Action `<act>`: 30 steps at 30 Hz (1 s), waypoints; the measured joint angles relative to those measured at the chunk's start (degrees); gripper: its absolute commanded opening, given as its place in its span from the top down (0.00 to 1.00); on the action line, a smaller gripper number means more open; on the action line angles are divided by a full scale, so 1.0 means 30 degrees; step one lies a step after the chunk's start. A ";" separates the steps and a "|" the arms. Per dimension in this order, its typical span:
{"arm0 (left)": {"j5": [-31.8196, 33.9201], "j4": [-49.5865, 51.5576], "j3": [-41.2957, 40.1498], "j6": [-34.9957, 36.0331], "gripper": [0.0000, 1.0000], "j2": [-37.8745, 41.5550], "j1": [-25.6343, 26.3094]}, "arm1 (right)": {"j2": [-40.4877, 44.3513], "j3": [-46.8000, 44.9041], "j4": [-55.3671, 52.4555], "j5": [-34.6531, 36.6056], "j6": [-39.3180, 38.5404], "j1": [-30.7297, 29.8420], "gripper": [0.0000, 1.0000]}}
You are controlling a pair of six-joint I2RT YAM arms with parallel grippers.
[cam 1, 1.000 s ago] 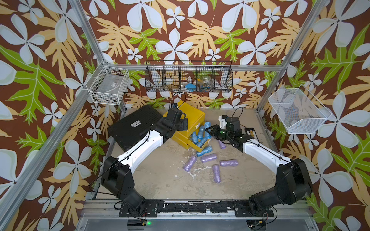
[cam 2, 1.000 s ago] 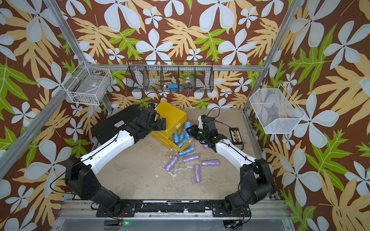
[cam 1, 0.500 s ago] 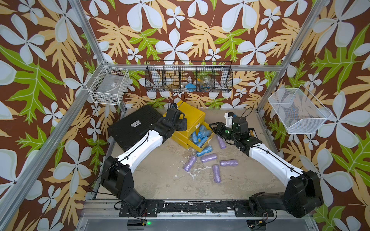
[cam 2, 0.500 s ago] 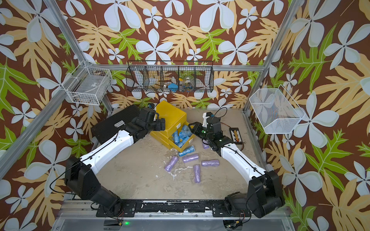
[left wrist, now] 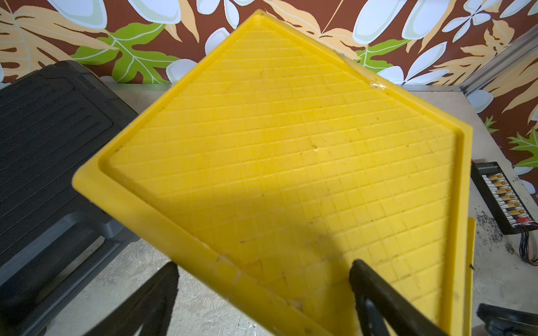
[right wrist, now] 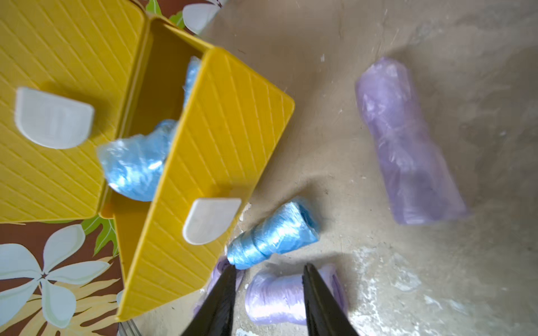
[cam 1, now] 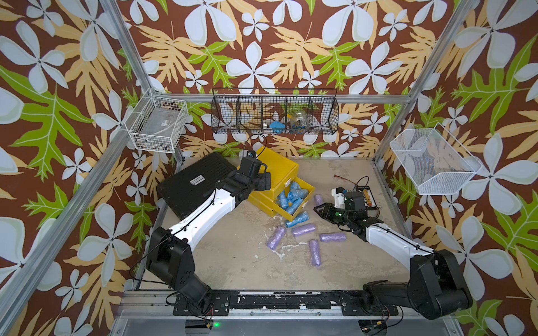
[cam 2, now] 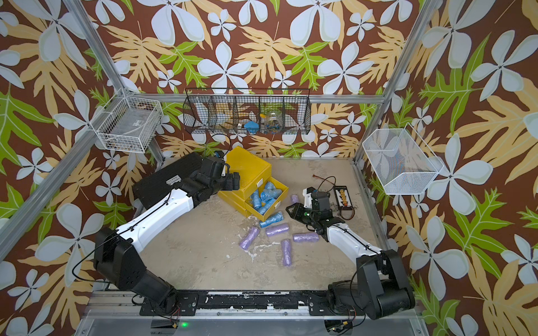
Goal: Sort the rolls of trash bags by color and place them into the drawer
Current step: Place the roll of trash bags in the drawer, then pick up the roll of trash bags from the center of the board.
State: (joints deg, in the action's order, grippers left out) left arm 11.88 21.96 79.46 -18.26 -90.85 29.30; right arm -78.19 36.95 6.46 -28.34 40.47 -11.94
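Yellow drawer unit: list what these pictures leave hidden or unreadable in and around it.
- Blue rolls in the open drawer: piled together in both top views, mostly behind its front in the right wrist view; count unclear.
- Shut drawer: its front hides any contents in the right wrist view.
- Black case label: too small to read in both top views.

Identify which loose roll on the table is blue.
The blue roll lying beside the open drawer, at its front corner; the other loose rolls are all lilac.
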 measured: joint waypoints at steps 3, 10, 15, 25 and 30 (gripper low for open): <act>-0.0095 0.0015 0.0000 -0.0073 0.07 0.0000 0.0000 | -0.1202 -0.0153 0.0765 -0.0321 -0.0204 0.0000 0.57; -0.0240 -0.0036 0.0000 -0.0342 0.07 -0.0073 -0.0051 | -0.3825 -0.0189 0.2783 -0.1311 0.0051 -0.0160 0.52; -0.0401 -0.0109 0.0000 -0.0335 0.07 -0.0080 -0.0095 | -0.4663 -0.0146 0.3745 -0.1734 0.0809 -0.0510 0.47; -0.0561 -0.0270 -0.0189 -0.0393 0.07 0.0007 -0.0109 | -0.5523 -0.0109 0.4342 -0.1617 0.1953 -0.1428 0.45; -0.0634 -0.0517 -0.0437 -0.0430 0.08 0.0117 -0.0117 | -0.6033 -0.0423 0.5013 -0.1479 0.2528 -0.1508 0.44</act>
State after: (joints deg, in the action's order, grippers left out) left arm 9.98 20.40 78.15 -19.55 -90.50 28.95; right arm -96.29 35.68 21.50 -32.77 48.05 -16.47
